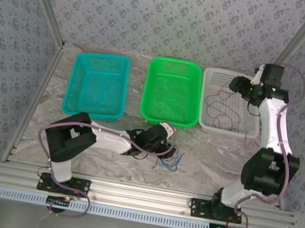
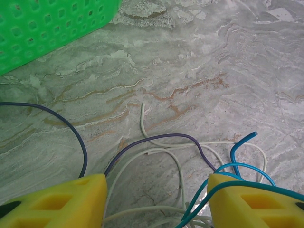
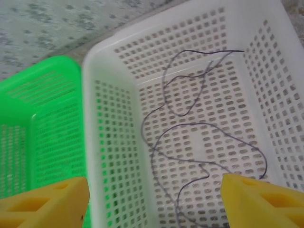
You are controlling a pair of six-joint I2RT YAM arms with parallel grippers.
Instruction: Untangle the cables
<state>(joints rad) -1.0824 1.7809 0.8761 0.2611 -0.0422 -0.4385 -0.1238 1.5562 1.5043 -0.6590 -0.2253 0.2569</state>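
Grey marbled table, patterned wallpaper on the walls around it. Landmark is the green basket, at the middle of the far row.

- teal basket just left of the green basket, white basket just right of it, gap only on the teal side.
- cable tangle lies on bare table on the near side of the green basket, off its near-right corner, not touching it.
- left gripper sits low over that tangle, pointing towards the green basket, whose wall shows at top left of the left wrist view. Yellow fingers spread wide, pinching nothing.
- blue strand loops over the right-side finger and rests on it. dark purple strand arcs across the gap between the fingers, lying on the table. pale strand runs through the same gap, its free end pointing towards the green basket. second dark strand curves away on the left, beside the left-side finger.
- right gripper hangs above the white basket, right of the green basket. Its fingers stand wide apart with nothing between them.
- dark cable lies alone on the white basket's floor in loose curves, well apart from the tangle. It does not touch the right-side finger.
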